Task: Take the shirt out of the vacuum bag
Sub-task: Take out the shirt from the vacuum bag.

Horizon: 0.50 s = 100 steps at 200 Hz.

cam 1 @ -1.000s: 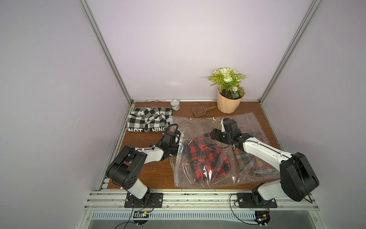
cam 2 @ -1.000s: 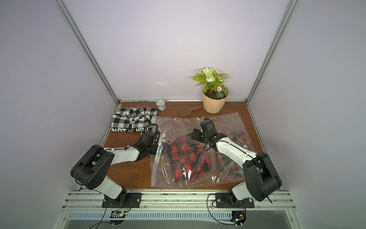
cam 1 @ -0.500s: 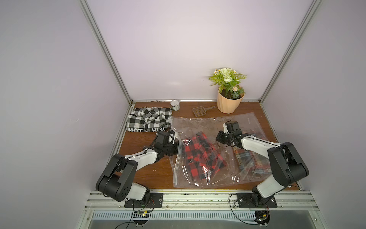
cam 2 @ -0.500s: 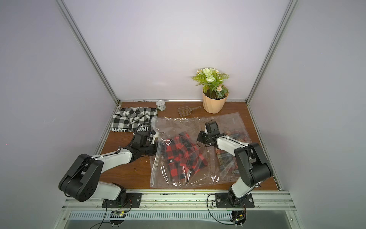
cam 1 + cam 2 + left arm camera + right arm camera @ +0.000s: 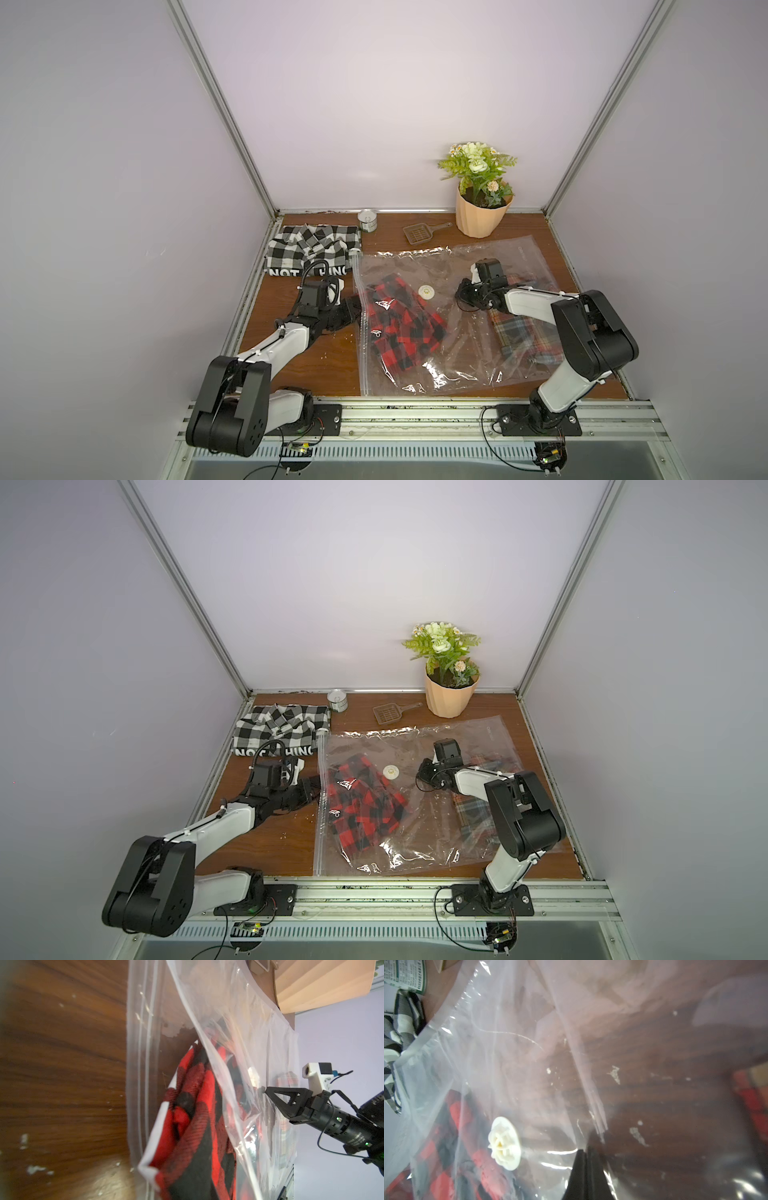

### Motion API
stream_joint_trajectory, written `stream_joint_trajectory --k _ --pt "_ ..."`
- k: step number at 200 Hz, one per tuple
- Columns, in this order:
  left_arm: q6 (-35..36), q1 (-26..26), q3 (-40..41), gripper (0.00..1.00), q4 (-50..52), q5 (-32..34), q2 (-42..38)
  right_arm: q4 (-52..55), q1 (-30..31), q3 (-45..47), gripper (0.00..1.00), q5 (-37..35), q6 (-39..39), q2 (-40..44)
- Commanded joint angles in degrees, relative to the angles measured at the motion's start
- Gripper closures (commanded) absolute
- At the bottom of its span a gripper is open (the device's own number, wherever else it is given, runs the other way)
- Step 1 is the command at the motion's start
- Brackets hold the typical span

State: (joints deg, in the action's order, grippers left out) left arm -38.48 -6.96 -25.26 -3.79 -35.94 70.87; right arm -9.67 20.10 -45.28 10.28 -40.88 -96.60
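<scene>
- Landmark for all positions: the round white valve (image 5: 427, 291) on the top sheet of the vacuum bag (image 5: 461, 357), which lies flat on the table (image 5: 328, 370)
- Shirt (image 5: 399, 328) (red and black check): wholly inside the bag, partly under the valve and reaching from it to the zip edge (image 5: 361, 361); no part is out
- Right gripper (image 5: 586, 1154): just beside the valve, on the side away from the zip edge; fingers pressed together on a pinch of the top sheet, with creases running to the tips
- Left gripper (image 5: 351, 311): well apart from the valve, at the zip edge, with the shirt between; fingers together, but what they hold, if anything, cannot be told
- Left wrist view: the top sheet stands clear of the bottom sheet at the zip edge, so the mouth reads as open
- Step judged in hand: steadying the bag and drawing the shirt towards the zip edge; extraction under way
- Next move, as judged: right gripper to hold the sheet up and anchor the bag; left gripper to draw the shirt away from the valve, past the zip edge
</scene>
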Motion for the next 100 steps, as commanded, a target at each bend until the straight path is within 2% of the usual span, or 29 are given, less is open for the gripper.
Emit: stream_joint_trajectory --k 1,45,100 --pt "2.17 2.18 0.26 1.0 2.98 -0.9 -1.97 -1.3 -0.4 0.65 1.0 0.61 -1.47 -0.23" --pt "2.48 9.05 2.03 1.0 5.44 -1.85 -4.91 -1.47 -1.19 1.33 1.0 0.03 -1.68 1.02" --pt "0.38 14.59 1.98 1.0 10.05 5.17 -9.56 -2.37 -2.69 1.95 1.0 0.96 -2.02 1.08"
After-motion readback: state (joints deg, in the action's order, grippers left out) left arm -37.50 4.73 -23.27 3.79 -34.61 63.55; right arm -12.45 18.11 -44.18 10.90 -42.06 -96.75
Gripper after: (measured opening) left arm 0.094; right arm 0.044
